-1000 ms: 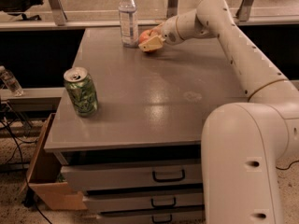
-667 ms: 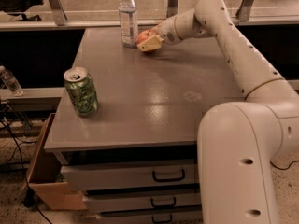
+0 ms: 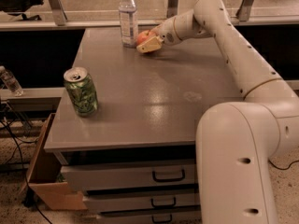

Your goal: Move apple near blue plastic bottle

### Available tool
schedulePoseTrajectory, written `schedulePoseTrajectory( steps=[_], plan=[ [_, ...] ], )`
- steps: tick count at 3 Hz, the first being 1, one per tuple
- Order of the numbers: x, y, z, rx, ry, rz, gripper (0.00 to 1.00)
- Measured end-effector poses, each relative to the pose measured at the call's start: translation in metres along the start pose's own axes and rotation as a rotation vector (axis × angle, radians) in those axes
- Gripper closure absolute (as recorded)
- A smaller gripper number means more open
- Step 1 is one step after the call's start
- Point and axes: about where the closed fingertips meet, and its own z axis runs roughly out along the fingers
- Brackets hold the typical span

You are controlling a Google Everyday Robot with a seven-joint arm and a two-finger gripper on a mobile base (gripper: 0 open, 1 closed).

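The red-orange apple [image 3: 142, 37] sits at the far side of the grey table [image 3: 140, 106], just right of the blue plastic bottle [image 3: 128, 17], a tall clear bottle with a white cap standing upright. My gripper [image 3: 148, 43] reaches in from the right and is at the apple, with one pale finger [image 3: 150, 45] across its front. The apple is partly hidden by the gripper. It lies about a hand's width or less from the bottle's base.
A green patterned soda can [image 3: 81, 92] stands upright near the table's left front edge. Drawers [image 3: 140, 176] sit below the table. A cardboard box [image 3: 44, 171] is on the floor at the left. Another small bottle [image 3: 9, 80] lies on a ledge at far left.
The gripper and the apple have barely moved. The can and the bottle have not moved.
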Motion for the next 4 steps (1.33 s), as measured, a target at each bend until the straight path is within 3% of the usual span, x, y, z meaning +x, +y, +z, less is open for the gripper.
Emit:
schedulePoseTrajectory(
  steps=[1,2,3,4],
  plan=[
    [-0.002,0.004,0.005,-0.025,0.001,-0.001,0.00],
    [-0.005,0.007,0.007,-0.043,0.000,-0.006,0.00],
    [0.002,0.000,-0.012,-0.014,0.018,0.001,0.00],
    [0.012,-0.013,-0.067,0.073,0.027,0.013,0.00]
  ],
)
